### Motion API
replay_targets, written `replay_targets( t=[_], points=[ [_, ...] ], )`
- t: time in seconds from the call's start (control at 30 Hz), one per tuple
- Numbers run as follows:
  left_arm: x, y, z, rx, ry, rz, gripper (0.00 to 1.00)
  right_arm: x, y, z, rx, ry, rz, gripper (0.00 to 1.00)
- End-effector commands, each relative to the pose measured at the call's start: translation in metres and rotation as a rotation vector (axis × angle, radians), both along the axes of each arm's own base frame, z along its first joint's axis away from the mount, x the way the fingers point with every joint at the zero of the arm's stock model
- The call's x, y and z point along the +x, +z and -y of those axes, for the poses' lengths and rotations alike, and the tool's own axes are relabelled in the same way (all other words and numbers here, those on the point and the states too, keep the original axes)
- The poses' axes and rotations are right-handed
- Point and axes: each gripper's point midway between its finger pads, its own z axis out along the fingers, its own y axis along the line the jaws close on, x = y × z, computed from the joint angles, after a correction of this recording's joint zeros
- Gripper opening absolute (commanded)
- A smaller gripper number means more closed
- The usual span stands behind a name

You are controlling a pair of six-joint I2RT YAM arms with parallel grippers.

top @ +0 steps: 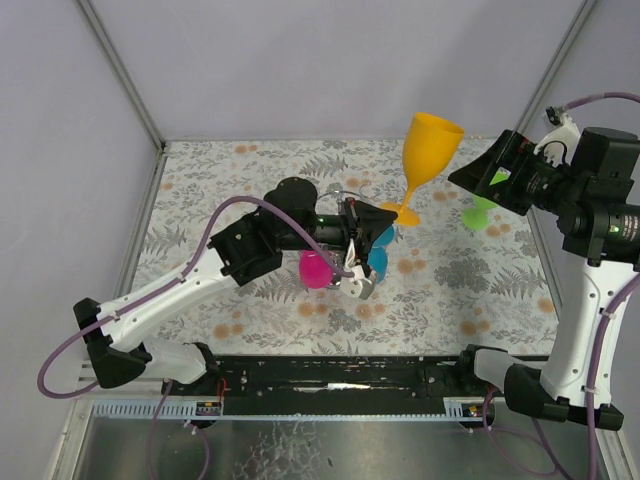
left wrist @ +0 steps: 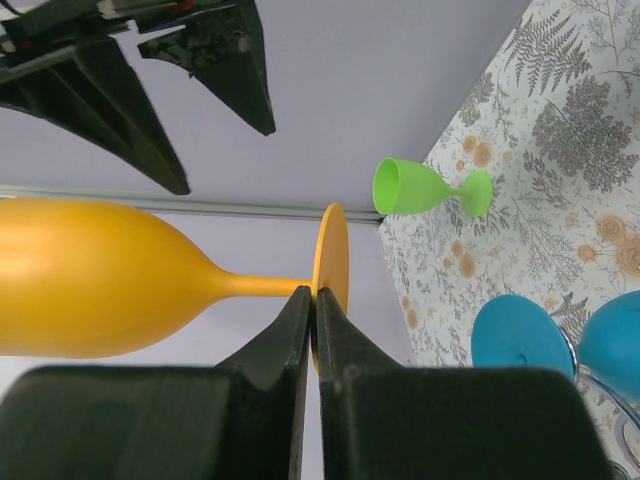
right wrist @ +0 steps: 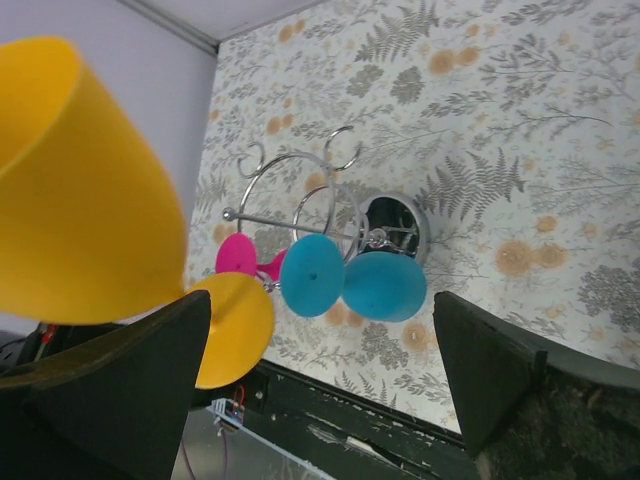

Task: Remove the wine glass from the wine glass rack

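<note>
while clear of rack [right wrist: 395, 212], orange glass [top: 430, 150] near right fingers [right wrist: 520, 370]

Orange wine glass [top: 432, 150] upright beside the shiny silver rack [right wrist: 395, 222], which carries hanging blue glass [right wrist: 385, 287] and pink glass [right wrist: 238, 254]

Fern-print tabletop [top: 250, 170], plain pale walls [top: 300, 60]

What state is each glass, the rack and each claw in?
Orange wine glass: airborne, upright, pinched by its foot.
Left claw: shut on it.
Right claw: open, empty.
Wine glass rack: upright.
Blue glass: hanging on rack.
Pink glass: hanging on rack.
Green glass: standing on table.
</note>
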Motion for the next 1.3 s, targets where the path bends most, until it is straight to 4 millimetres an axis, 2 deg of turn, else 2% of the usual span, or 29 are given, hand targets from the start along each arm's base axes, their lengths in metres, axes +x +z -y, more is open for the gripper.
replay_targets(
  t=[0.0,0.17,0.37,0.6,0.93,1.03,1.17,1.2,1.27],
  points=[
    [-0.006,-0.001,0.004,0.017,-0.039,0.06,0.0,-0.019,0.032,-0.021,0.043,0.127,0.128,0.99],
    [-0.011,-0.007,0.008,0.036,-0.06,0.058,0.0,-0.025,0.054,-0.036,0.125,0.202,0.217,0.99],
    [-0.017,-0.013,0.015,0.054,-0.091,0.066,0.0,-0.022,0.058,-0.044,0.173,0.263,0.238,0.99],
    [-0.03,-0.02,0.024,0.072,-0.134,0.068,0.0,-0.011,0.043,-0.047,0.226,0.292,0.211,0.99],
    [-0.038,-0.024,0.032,0.089,-0.165,0.07,0.0,-0.014,0.025,-0.05,0.249,0.309,0.178,0.99],
    [-0.036,-0.024,0.034,0.091,-0.155,0.064,0.0,-0.016,0.02,-0.05,0.25,0.308,0.155,0.86],
    [-0.031,-0.022,0.035,0.081,-0.123,0.042,0.0,-0.016,0.011,-0.048,0.238,0.295,0.106,0.57],
    [-0.027,-0.019,0.035,0.072,-0.106,0.034,0.03,-0.015,0.009,-0.047,0.226,0.284,0.095,0.54],
    [-0.022,-0.016,0.036,0.065,-0.074,0.019,0.17,-0.011,0.005,-0.04,0.185,0.244,0.08,0.52]
  ],
)
